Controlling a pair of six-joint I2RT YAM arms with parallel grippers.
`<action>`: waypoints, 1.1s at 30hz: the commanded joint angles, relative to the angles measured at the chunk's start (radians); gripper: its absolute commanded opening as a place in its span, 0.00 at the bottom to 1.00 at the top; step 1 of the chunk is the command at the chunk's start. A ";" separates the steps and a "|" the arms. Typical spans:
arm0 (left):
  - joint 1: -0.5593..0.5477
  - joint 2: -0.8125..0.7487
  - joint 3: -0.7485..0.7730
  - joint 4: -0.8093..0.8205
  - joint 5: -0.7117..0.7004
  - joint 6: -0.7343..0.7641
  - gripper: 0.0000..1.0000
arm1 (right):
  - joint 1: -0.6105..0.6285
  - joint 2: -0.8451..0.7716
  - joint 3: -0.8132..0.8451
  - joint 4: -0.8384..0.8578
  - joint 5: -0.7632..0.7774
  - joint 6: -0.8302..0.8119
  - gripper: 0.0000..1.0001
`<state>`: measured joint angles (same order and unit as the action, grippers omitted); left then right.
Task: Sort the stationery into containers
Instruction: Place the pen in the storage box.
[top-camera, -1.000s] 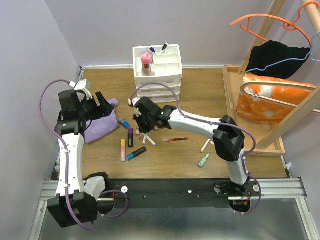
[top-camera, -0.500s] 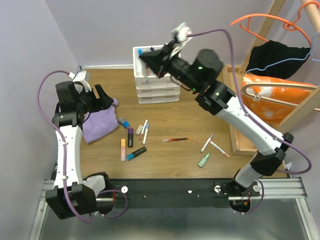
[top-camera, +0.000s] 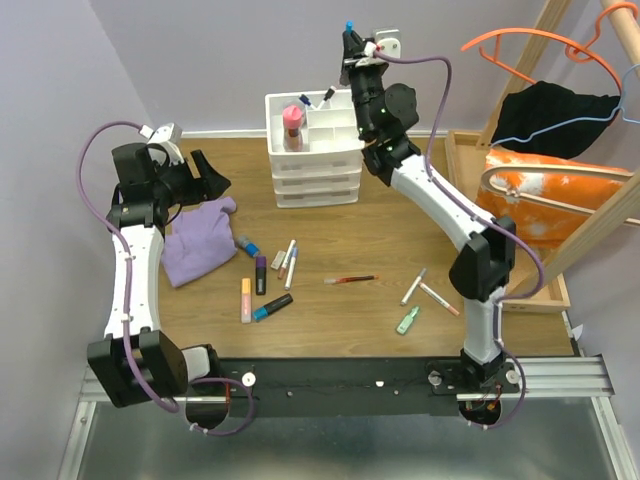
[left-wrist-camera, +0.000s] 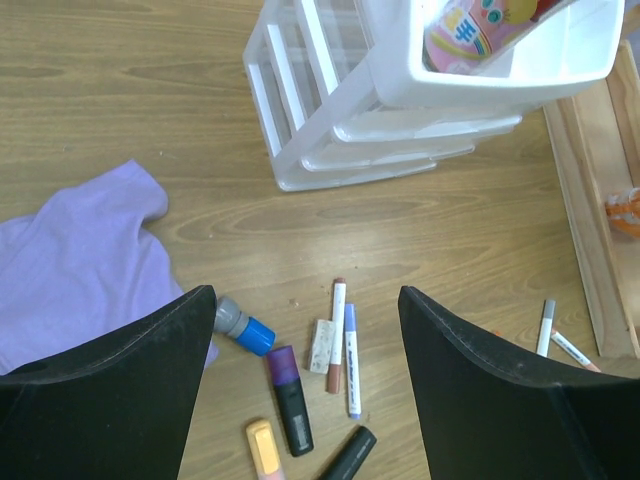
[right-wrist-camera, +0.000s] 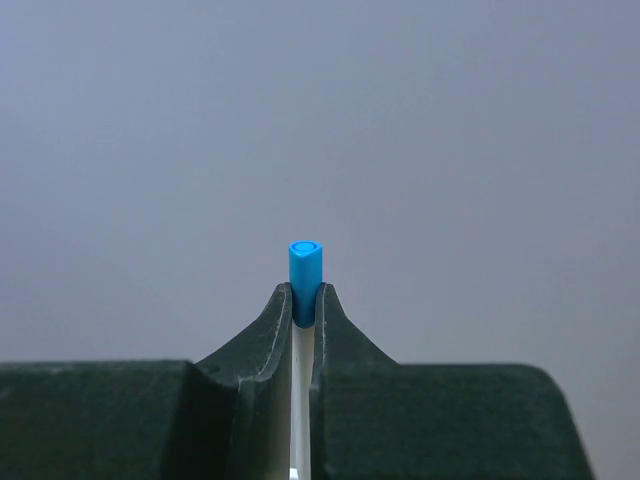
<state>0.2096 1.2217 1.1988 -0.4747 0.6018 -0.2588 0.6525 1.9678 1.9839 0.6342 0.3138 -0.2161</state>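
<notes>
at upper centre, right jaws pinch a blue-capped pen (right-wrist-camera: 305, 272) above the organiser (top-camera: 316, 172), seemingly to drop it in; left jaws gape empty.

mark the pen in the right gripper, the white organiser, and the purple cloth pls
blue-capped pen (right-wrist-camera: 305, 272): right wrist view, on its blue cap.
white organiser (top-camera: 316, 182): top external view, on the drawer fronts.
purple cloth (left-wrist-camera: 80, 265): left wrist view, middle of the fabric.
</notes>
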 joint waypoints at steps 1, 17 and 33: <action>0.007 0.062 0.059 0.074 0.047 -0.005 0.82 | -0.082 0.133 0.171 -0.010 0.076 -0.005 0.00; 0.010 0.225 0.137 0.119 0.032 -0.016 0.82 | -0.156 0.359 0.323 -0.162 0.024 0.119 0.01; 0.017 0.257 0.143 0.113 0.019 -0.008 0.82 | -0.156 0.424 0.328 -0.231 0.015 0.164 0.00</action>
<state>0.2173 1.4784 1.3182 -0.3729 0.6250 -0.2775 0.4999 2.3783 2.2879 0.4343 0.3386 -0.0807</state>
